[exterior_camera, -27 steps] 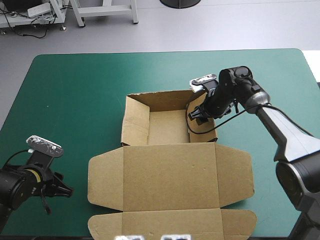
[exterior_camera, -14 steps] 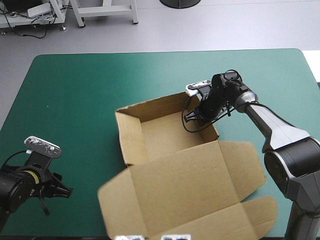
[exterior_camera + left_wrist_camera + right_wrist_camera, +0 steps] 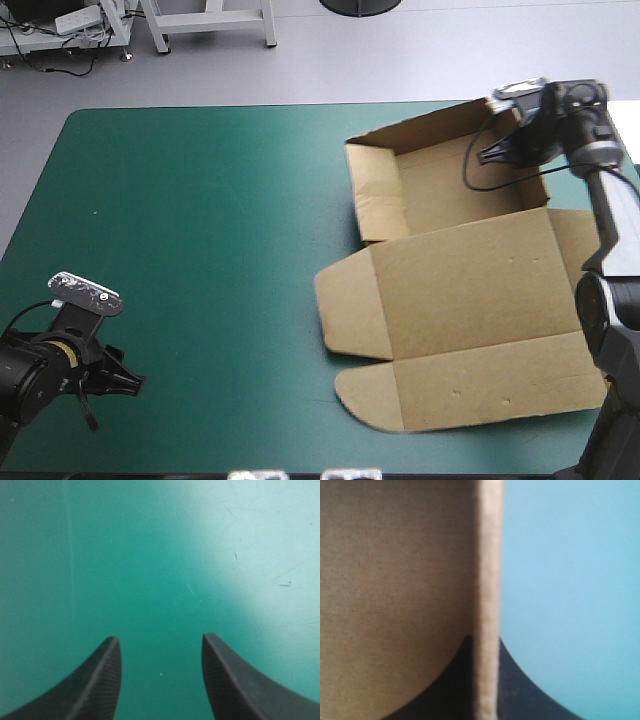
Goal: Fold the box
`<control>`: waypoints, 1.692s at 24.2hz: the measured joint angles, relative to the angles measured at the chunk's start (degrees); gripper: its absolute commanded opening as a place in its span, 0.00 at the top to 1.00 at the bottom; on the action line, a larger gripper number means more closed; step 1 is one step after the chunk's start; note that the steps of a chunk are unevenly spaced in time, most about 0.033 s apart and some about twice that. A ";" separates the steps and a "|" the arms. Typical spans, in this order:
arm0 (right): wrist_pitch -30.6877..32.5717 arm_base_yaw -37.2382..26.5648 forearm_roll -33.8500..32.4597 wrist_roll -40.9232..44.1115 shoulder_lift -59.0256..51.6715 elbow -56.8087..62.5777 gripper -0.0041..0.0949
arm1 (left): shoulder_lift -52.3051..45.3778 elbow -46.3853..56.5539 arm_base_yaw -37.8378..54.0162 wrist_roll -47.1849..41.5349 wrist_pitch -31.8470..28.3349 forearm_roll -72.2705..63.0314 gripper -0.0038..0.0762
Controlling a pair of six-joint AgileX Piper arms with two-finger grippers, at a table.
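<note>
The brown box lies at the table's right side as an open tray with raised walls, its lid and flaps spread flat toward the near edge. My right gripper is at the tray's far right wall, shut on it. In the right wrist view the wall's edge runs straight between the black fingers, brown board on one side, teal-green cover on the other. My left gripper hovers low at the near left corner, far from the box. Its fingers stand apart over bare cover.
The box's lid flaps stop short of the table's right edge near the front. The teal-green cover stretches from the box to the left edge.
My right gripper closed on the tray's right wall and dragged the whole box to the right and toward the far edge, turning it slightly. The left arm stayed still.
</note>
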 measured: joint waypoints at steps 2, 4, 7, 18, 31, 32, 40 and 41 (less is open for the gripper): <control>0.33 -5.02 1.77 -0.55 1.55 -2.02 0.98 | 0.00 0.00 0.00 0.00 0.00 0.06 0.50; 0.95 -9.51 3.31 -0.95 3.18 -2.98 0.98 | 0.00 0.00 0.00 0.00 0.00 0.28 0.50; 1.48 -13.76 4.44 -1.35 5.67 -3.15 0.98 | 0.00 0.01 0.00 0.00 0.00 0.54 0.50; 2.86 -18.02 6.36 -7.30 12.16 -5.04 0.42 | 0.00 0.01 0.00 0.00 0.00 0.65 0.50; 7.28 -18.92 16.62 -8.11 -4.70 -12.40 0.38 | -0.07 0.06 0.00 -0.05 -1.28 1.11 0.50; 7.28 -18.92 19.07 -8.37 -6.47 -11.87 0.38 | -0.07 0.06 0.00 -0.11 -1.44 1.11 0.50; 7.28 -10.82 21.20 -9.92 -23.42 -1.49 0.38 | -0.14 0.06 0.00 -0.61 -2.90 0.29 0.50; 7.34 -9.01 19.88 -9.87 -26.06 1.17 0.38 | -0.14 0.06 0.00 -0.61 -2.90 0.25 0.50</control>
